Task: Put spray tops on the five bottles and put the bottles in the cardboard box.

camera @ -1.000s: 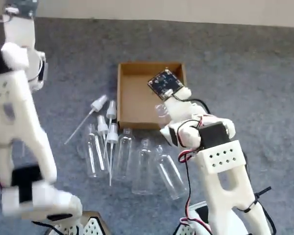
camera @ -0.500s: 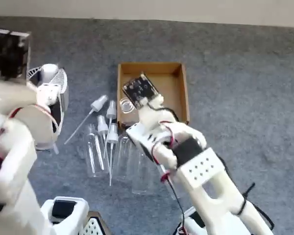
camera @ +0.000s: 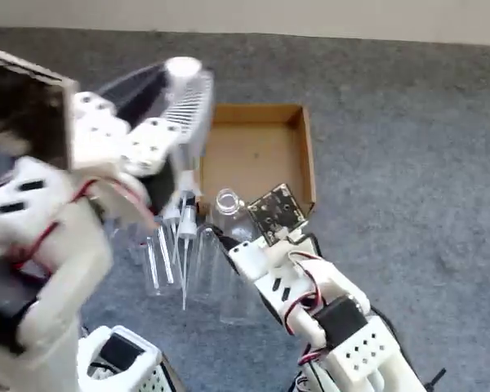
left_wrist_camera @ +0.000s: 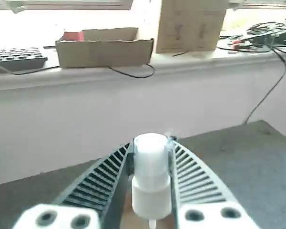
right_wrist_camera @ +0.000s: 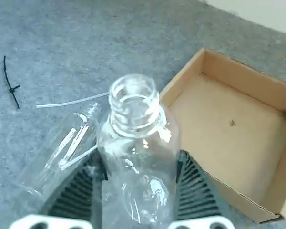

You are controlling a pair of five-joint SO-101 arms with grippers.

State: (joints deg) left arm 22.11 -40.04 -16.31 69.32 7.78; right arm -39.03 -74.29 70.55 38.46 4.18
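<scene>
My left gripper [left_wrist_camera: 150,183] is shut on a white spray top [left_wrist_camera: 151,174], held high with its cap up; in the high view that spray top [camera: 183,68] shows above the box's left edge. My right gripper [right_wrist_camera: 139,186] is shut on a clear bottle [right_wrist_camera: 136,157], upright with its open neck up. In the high view this bottle [camera: 226,204] hangs near the front edge of the cardboard box [camera: 306,155]. Several clear bottles [camera: 204,261] and white spray tops [camera: 184,220] lie on the grey carpet in front of the box.
The cardboard box [right_wrist_camera: 276,98] holds nothing. A clear bottle [right_wrist_camera: 62,148] with a thin tube beside it lies on the carpet by my right gripper. A black cable tie [right_wrist_camera: 9,83] lies farther off. Bare carpet [camera: 408,163] spreads right of the box.
The left arm swung in toward the box, lifting the spray top high. The right arm moved a little to the left near the box's front edge, keeping the bottle upright.
</scene>
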